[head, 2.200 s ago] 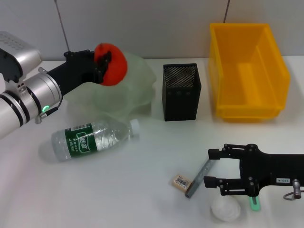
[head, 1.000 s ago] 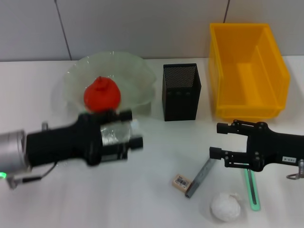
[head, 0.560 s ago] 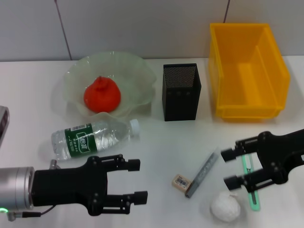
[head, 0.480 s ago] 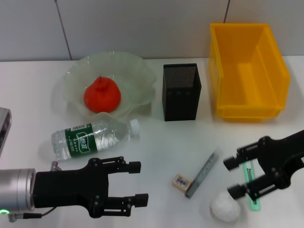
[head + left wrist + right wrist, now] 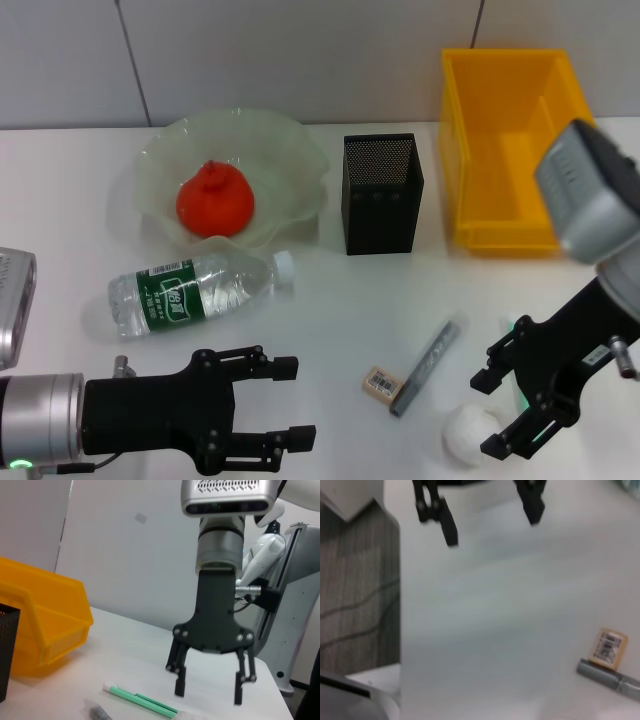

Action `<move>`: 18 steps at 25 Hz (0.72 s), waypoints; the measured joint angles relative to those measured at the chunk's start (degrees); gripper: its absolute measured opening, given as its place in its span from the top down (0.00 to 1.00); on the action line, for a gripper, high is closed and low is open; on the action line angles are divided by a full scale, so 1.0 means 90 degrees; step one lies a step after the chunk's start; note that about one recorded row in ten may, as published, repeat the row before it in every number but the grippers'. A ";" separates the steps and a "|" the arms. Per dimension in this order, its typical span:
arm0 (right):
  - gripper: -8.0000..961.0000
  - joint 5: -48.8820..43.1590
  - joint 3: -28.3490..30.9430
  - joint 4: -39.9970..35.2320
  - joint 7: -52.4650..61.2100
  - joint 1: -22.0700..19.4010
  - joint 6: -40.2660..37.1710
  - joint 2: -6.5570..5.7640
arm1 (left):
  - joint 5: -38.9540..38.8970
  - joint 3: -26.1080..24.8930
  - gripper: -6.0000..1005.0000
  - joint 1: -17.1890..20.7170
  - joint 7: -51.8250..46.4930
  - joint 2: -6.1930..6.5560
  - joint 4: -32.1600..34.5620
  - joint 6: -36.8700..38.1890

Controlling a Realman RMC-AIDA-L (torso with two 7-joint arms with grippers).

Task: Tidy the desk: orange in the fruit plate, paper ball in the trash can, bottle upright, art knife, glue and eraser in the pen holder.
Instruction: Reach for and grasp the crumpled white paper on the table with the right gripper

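Note:
The orange (image 5: 213, 200) rests in the pale-green fruit plate (image 5: 290, 150). In front of the plate, the bottle (image 5: 190, 290) lies on its side. The eraser (image 5: 381, 383) and the grey glue lie side by side at the front, also in the right wrist view as eraser (image 5: 607, 647) and glue. My right gripper (image 5: 487, 413) stands open beside the paper ball (image 5: 468, 437), covering most of the art knife. The left wrist view shows that right gripper (image 5: 206, 690) above the art knife. My left gripper (image 5: 295, 400) is open and empty at the front left.
The black mesh pen holder (image 5: 382, 192) stands at the middle back, with the yellow trash can (image 5: 520, 150) to its right. The right arm's grey wrist body (image 5: 590, 195) hangs in front of the can's near corner. The table's edge and the floor (image 5: 355, 595) show in the right wrist view.
The left gripper let go of the orange in the plate and drew back to the front left. The right gripper swung down beside the paper ball, and its wrist rose into view.

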 joint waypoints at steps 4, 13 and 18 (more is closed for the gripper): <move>0.21 -0.0013 -0.0481 0.0100 0.0018 -0.0042 0.0409 0.0002 | 0.0000 0.0009 0.21 -0.0005 0.0012 -0.0010 0.0000 -0.0016; 0.21 0.0103 -0.1026 0.0469 -0.0177 -0.0014 0.1035 0.0007 | 0.0018 0.0016 0.21 -0.0044 0.0023 -0.0013 -0.0001 -0.0039; 0.21 0.0161 -0.1210 0.0648 -0.0202 0.0037 0.1143 0.0008 | 0.0019 -0.0004 0.22 -0.0053 0.0023 -0.0017 -0.0001 -0.0041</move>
